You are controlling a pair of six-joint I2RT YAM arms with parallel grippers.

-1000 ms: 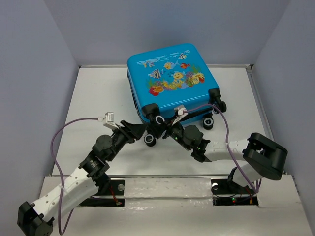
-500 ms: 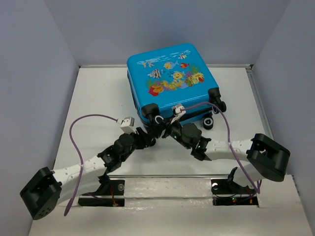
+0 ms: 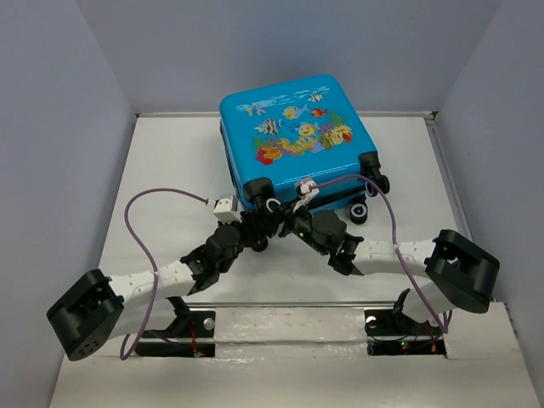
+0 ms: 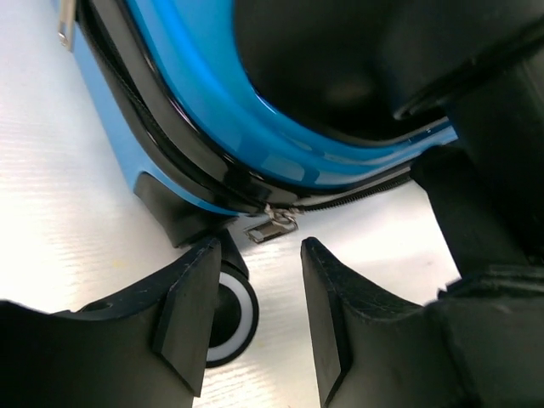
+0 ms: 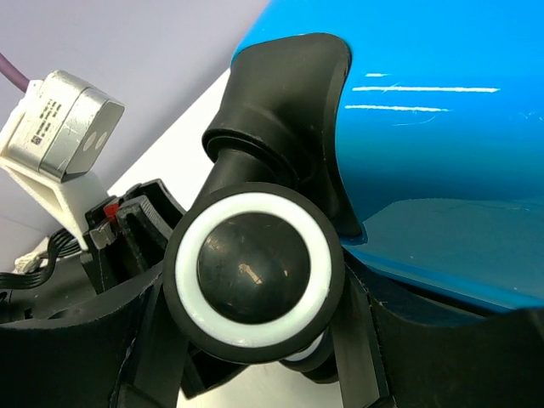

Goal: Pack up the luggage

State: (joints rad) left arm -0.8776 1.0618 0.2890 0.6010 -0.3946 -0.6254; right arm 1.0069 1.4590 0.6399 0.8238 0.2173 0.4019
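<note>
Moved since a second ago: the left arm has swung its elbow up the picture and slightly right, and the left claw (image 3: 255, 231) has pushed in to the suitcase's near corner and narrowed; the right arm has hardly shifted.
Overhead, suitcase: the blue suitcase (image 3: 293, 136) lies flat, lid down and fish print up, at the far middle of the table (image 3: 170, 170), wheels toward the arms.
Overhead, claws: both meet at the near left corner, with the right claw (image 3: 285, 223) just beside the left one.
Left wrist, claw: jaws are partly apart and hold nothing; bare table shows between them.
Left wrist, zip: the zip pull (image 4: 274, 225) hangs at the seam just beyond the fingertips, untouched, and a near wheel (image 4: 229, 314) peeks from behind one finger. The zip (image 4: 357, 197) looks shut to the right of the pull; to the left I cannot tell.
Right wrist, claw: jaws sit on either side of a wheel (image 5: 255, 272) and seem clamped on it, steadying the case.
Done, I'd say: nothing loose in sight, lid shut.
Left, I'd say: pinching the pull and running the zip round.
</note>
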